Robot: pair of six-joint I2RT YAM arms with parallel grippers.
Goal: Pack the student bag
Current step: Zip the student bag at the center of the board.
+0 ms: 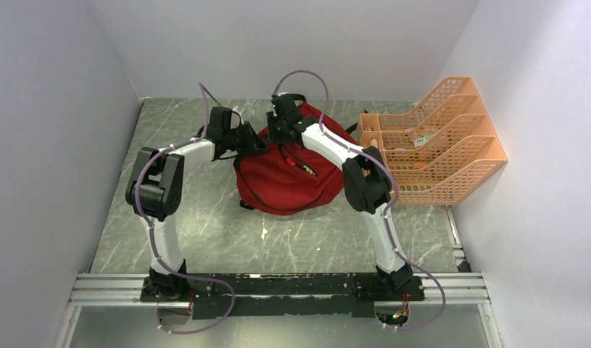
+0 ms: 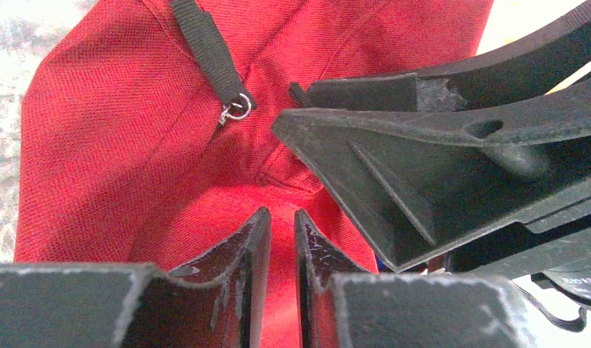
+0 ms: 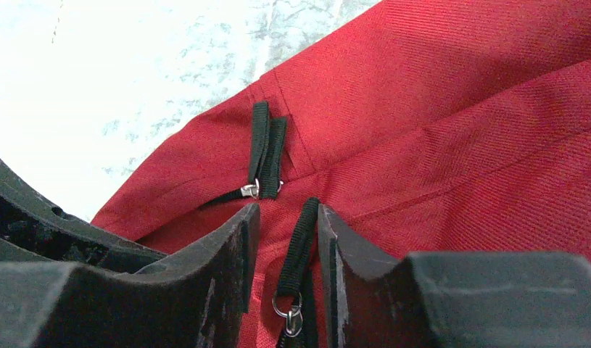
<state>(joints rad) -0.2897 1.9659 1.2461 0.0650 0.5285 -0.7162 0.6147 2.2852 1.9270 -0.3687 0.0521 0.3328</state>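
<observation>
The student bag [image 1: 288, 177] is a dark red backpack lying in the middle of the table. My left gripper [image 1: 256, 141] is at its upper left edge. In the left wrist view its jaws [image 2: 283, 214] are nearly closed, with a fold of red fabric [image 2: 133, 145] pinched between them. My right gripper [image 1: 281, 129] is over the bag's top, close to the left one. In the right wrist view it [image 3: 288, 210] is a little open, with a black zipper pull [image 3: 298, 246] between the jaws, resting against the right finger. Two more pulls [image 3: 267, 148] lie just ahead.
An orange mesh file organizer [image 1: 452, 156] stands at the right against the wall, holding a few small items. The right gripper's fingers [image 2: 408, 167] crowd the left wrist view, beside another zipper pull [image 2: 212, 54]. Grey walls enclose the table on three sides.
</observation>
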